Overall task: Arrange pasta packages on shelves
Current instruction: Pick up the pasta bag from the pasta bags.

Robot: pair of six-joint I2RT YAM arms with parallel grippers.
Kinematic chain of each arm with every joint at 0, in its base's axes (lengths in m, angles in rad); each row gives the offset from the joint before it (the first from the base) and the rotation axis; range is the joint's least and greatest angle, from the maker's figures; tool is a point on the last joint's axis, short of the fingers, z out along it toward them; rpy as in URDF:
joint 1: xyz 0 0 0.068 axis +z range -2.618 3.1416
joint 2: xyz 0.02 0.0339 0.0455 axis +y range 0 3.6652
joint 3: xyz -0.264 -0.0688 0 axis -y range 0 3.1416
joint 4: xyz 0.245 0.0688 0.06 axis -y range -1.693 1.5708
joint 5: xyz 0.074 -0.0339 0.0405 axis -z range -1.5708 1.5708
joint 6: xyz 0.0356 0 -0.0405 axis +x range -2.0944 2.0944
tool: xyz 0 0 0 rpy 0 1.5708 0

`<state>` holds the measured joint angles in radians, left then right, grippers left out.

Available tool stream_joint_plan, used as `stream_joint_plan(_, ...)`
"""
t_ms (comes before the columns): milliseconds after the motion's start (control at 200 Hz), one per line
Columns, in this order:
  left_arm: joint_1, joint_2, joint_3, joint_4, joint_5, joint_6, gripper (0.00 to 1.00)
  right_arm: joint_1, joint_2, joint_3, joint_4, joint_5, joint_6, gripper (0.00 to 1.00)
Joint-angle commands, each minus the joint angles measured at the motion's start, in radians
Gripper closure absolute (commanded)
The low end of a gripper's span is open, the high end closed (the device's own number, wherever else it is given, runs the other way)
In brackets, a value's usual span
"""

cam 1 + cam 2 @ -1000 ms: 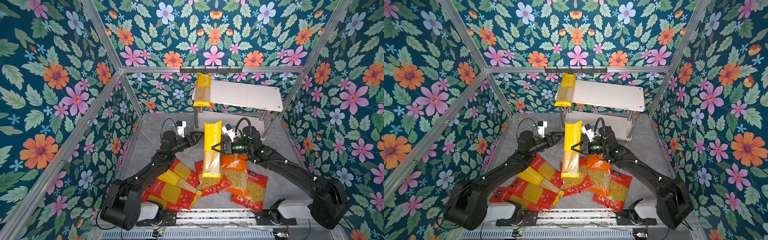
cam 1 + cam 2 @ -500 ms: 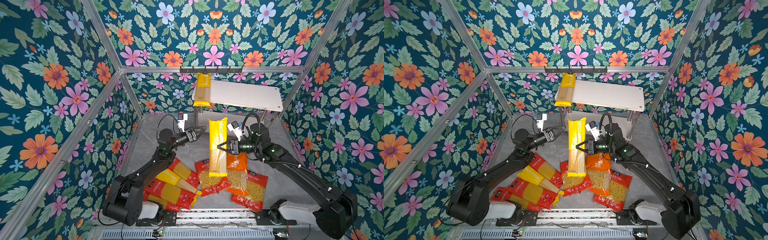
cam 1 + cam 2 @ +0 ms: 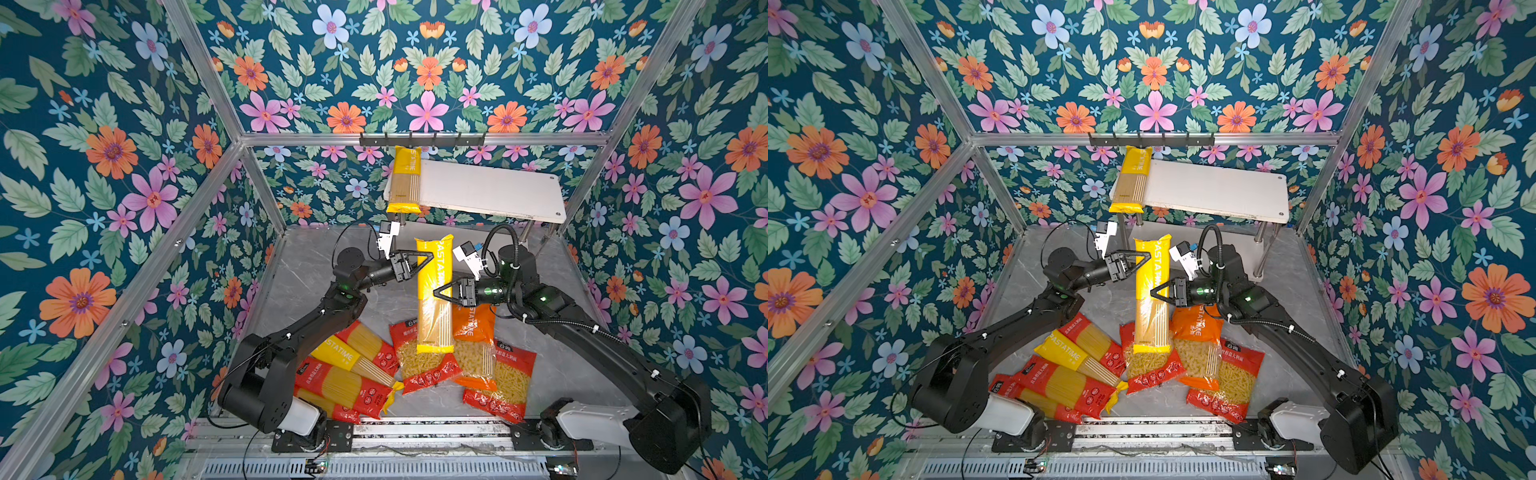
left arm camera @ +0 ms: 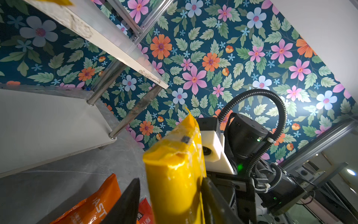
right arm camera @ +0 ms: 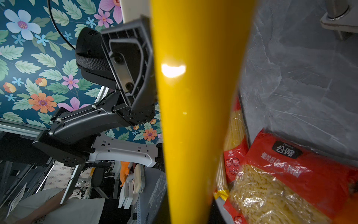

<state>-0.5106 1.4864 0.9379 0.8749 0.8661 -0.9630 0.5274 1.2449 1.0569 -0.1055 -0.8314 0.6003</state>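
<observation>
Yellow spaghetti pack (image 3: 434,291): hanging roughly upright above the grey tabletop (image 3: 307,286), in front of the shelves (image 3: 490,191) and over the pile of bags, touching neither.
Right gripper (image 3: 439,293): pinching the pack at about mid-length from one side. It is probably carrying the whole weight, since the pack's lower end is hanging free.
Left gripper (image 3: 424,261): straddling the pack's upper, printed part from the opposite side. I cannot tell whether its jaws are pressing the film or only bracketing it.
Why two arms: likely steadying or handing over a long, floppy pack, so it is going onto a board level rather than sagging.
Second yellow pack (image 3: 404,178): lying along the left end of the top board, overhanging its front edge.
Pile: orange short-pasta bag (image 3: 473,332), red short-pasta bags (image 3: 426,368) and red spaghetti packs (image 3: 353,386) are waiting on the tabletop.
Left wrist view only: showing the lower board (image 4: 48,120) between the chrome posts (image 4: 104,83). One finger (image 4: 129,201) seems to be standing slightly off the pack.
Right wrist view only: showing the left gripper's finger plate (image 5: 133,64) sitting close against the pack's side, which both top views are hiding.
</observation>
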Motion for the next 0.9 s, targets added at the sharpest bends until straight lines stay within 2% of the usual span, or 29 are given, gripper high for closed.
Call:
stream_joint_plan(0, -0.017, 0.021, 0.023, 0.006, 0.039, 0.017, 0.48, 0.001, 0.001, 0.0, 0.145, -0.044, 0.03, 0.97)
stream_joint_plan(65, -0.03, 0.033, 0.042, -0.01, 0.048, 0.028, 0.5, 0.002, 0.001, 0.0, 0.148, -0.044, 0.032, 0.97)
stream_joint_plan(235, -0.032, 0.024, 0.085, -0.083, 0.043, 0.084, 0.84, -0.001, -0.013, -0.007, 0.132, -0.022, 0.021, 0.94)
stream_joint_plan(355, -0.032, 0.014, 0.149, -0.157, 0.017, 0.125, 0.94, -0.001, -0.022, -0.042, 0.165, -0.008, 0.05, 0.85)
stream_joint_plan(430, -0.031, 0.017, 0.197, -0.184, 0.002, 0.136, 0.98, 0.0, -0.035, -0.084, 0.217, -0.002, 0.083, 0.77)
stream_joint_plan(480, -0.028, 0.02, 0.225, -0.193, -0.016, 0.137, 1.0, 0.0, -0.048, -0.124, 0.254, 0.001, 0.104, 0.67)
stream_joint_plan(535, -0.023, 0.024, 0.259, -0.206, -0.034, 0.134, 1.0, 0.0, -0.069, -0.168, 0.289, 0.012, 0.125, 0.57)
stream_joint_plan(635, -0.008, 0.029, 0.309, -0.209, -0.072, 0.116, 1.0, 0.0, -0.104, -0.253, 0.346, 0.028, 0.156, 0.45)
stream_joint_plan(710, -0.001, 0.031, 0.335, -0.197, -0.105, 0.1, 1.0, 0.0, -0.123, -0.308, 0.388, 0.035, 0.175, 0.41)
stream_joint_plan(895, 0.0, 0.054, 0.386, -0.128, -0.119, 0.026, 1.0, 0.0, -0.149, -0.377, 0.507, 0.048, 0.206, 0.4)
